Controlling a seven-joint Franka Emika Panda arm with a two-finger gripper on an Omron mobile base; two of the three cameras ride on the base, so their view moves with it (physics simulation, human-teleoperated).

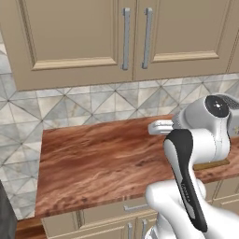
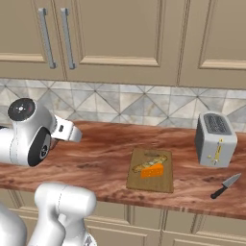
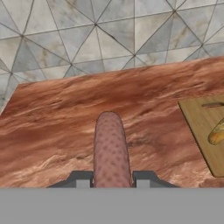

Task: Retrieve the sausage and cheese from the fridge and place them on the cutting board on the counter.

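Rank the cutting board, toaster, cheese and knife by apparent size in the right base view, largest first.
1. cutting board
2. toaster, close behind the board; it stands upright while the board lies flat, so this order is unsure
3. knife
4. cheese, similar in length to the knife, so unsure

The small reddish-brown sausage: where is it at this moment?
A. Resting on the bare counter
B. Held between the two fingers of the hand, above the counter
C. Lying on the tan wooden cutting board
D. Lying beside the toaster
B. In the hand view the small reddish-brown sausage sticks out from the hand, over the reddish wood-grain counter, left of the tan wooden cutting board.
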